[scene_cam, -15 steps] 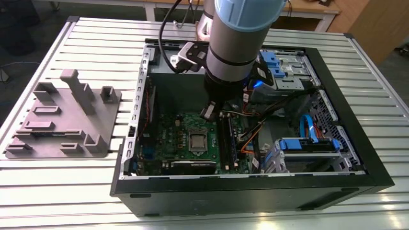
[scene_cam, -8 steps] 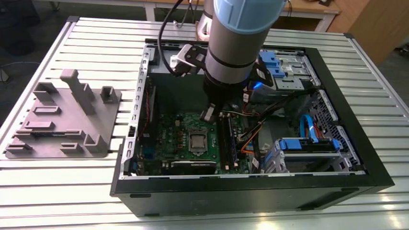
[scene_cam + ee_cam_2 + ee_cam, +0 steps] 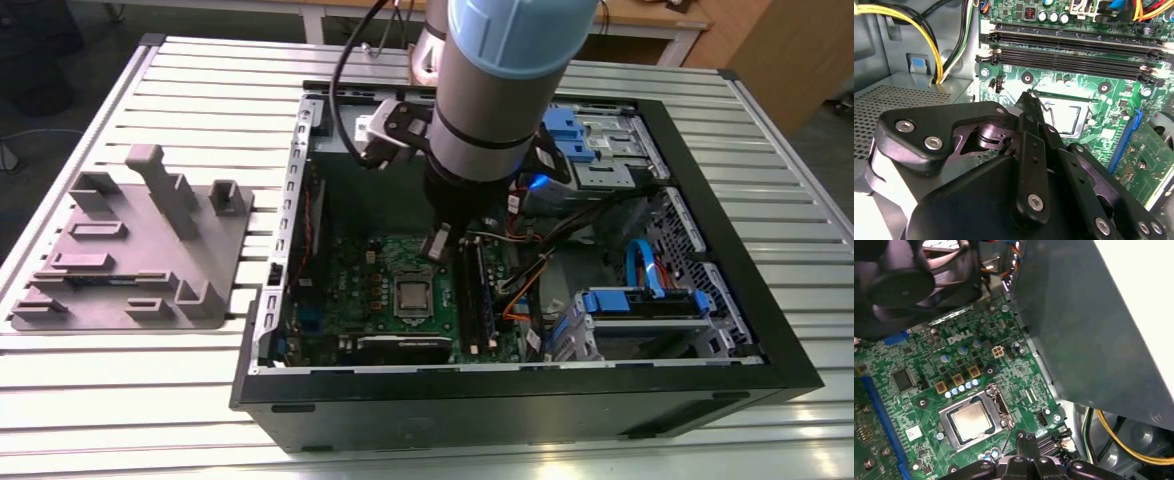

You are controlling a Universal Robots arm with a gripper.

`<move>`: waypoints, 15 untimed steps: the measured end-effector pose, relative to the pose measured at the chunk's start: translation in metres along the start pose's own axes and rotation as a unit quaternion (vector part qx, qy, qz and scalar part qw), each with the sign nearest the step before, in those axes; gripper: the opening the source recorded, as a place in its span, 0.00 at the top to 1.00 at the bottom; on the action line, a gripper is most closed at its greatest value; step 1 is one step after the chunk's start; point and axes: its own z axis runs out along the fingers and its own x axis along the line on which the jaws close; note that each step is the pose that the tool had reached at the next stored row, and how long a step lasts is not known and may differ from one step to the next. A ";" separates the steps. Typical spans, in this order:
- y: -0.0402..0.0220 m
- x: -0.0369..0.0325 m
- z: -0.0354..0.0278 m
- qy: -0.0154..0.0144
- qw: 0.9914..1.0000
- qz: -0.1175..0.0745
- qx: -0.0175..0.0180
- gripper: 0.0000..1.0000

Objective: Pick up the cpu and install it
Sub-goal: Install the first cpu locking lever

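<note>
The cpu (image 3: 412, 296) is a small silvery square lying flat in its socket on the green motherboard (image 3: 360, 270) inside the open computer case (image 3: 534, 400). In the first wrist view the cpu (image 3: 973, 420) sits inside the metal socket frame. In the second wrist view the cpu (image 3: 1068, 116) is partly hidden behind the black fingers. My gripper (image 3: 441, 243) hangs just above the board, a little toward the memory slots from the socket, apart from the chip. Its fingers (image 3: 1026, 97) look pressed together with nothing between them.
A grey fixture block (image 3: 134, 250) lies on the slatted table at the exterior view's left. Black memory slots (image 3: 1074, 50) run beside the socket. Blue drive brackets (image 3: 647, 300), orange and yellow cables (image 3: 939, 45) and a black fan (image 3: 899, 285) crowd the case.
</note>
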 end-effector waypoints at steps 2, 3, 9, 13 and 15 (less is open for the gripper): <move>-0.0002 0.0006 -0.0001 0.000 1.000 -0.003 0.000 0.90; -0.0002 0.0006 -0.0001 0.000 1.000 -0.003 0.000 0.90; -0.0005 0.0013 -0.0001 0.000 1.000 -0.003 0.000 0.90; -0.0012 0.0026 -0.0004 0.000 1.000 -0.003 0.000 0.90; -0.0012 0.0026 -0.0004 0.000 1.000 -0.003 0.000 0.90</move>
